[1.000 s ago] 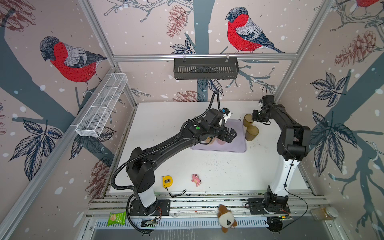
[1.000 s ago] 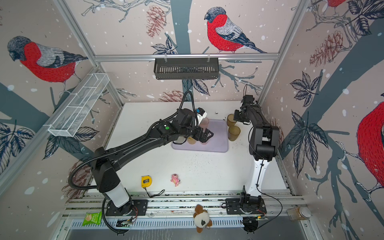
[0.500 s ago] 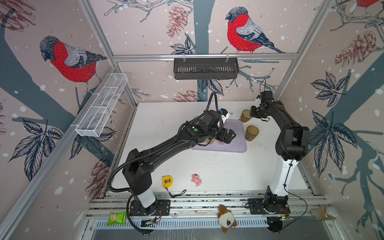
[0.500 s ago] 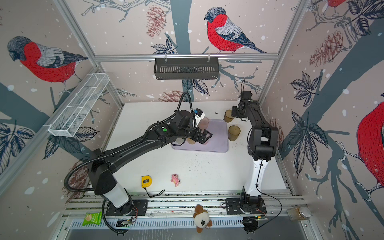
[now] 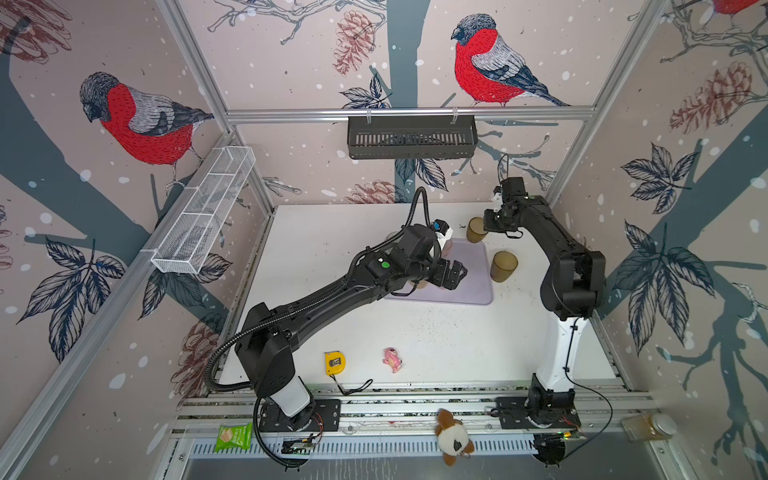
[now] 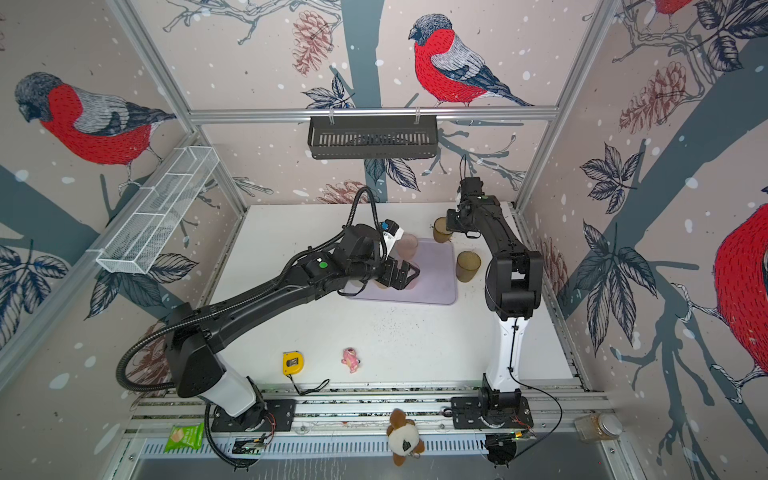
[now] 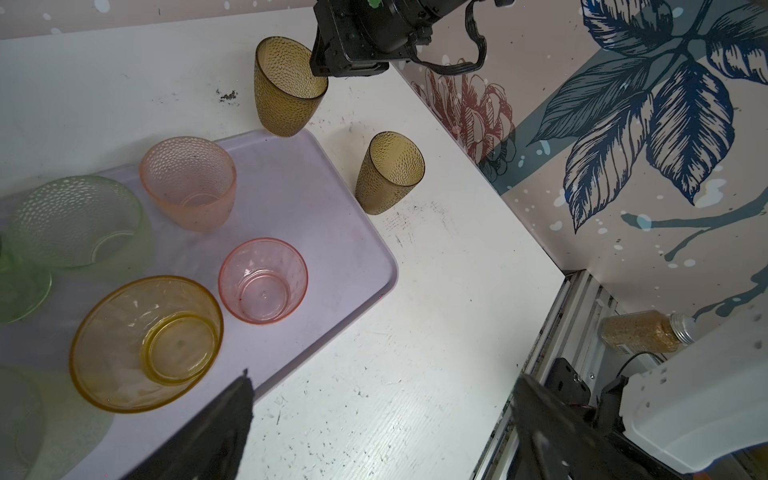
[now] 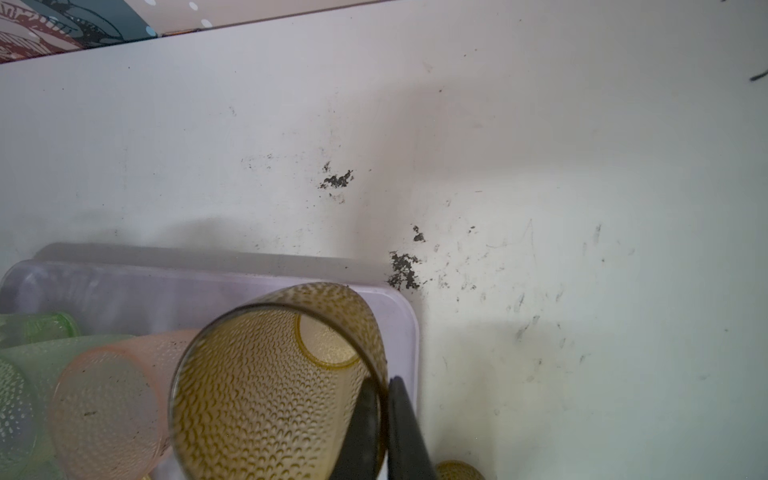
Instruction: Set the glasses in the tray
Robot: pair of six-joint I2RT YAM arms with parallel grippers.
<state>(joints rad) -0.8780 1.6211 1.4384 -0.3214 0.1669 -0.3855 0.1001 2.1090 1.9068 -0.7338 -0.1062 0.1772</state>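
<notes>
My right gripper [image 8: 383,388] is shut on the rim of a dark brown dimpled glass [image 8: 270,395], one finger inside and one outside. It holds the glass [image 5: 476,230] tilted at the far right corner of the lavender tray [image 5: 478,286]. Another brown glass [image 5: 503,266] stands on the table just right of the tray. Inside the tray [image 7: 332,232] stand a dimpled pink glass [image 7: 189,183], a smooth pink one [image 7: 263,280], an amber-yellow one [image 7: 145,340] and greenish ones [image 7: 75,220]. My left gripper [image 7: 382,419] hovers open and empty by the tray's near right part.
A yellow tape measure [image 5: 334,363] and a small pink toy [image 5: 392,359] lie near the table's front. A plush toy [image 5: 453,436], a green packet [image 5: 232,436] and an amber jar [image 5: 646,426] sit by the front rail. A black slotted basket [image 5: 411,137] and a white mesh basket [image 5: 203,216] hang on the walls.
My right gripper has carried the brown glass left and toward the back, up to the tray's far right corner. The left arm has barely moved.
</notes>
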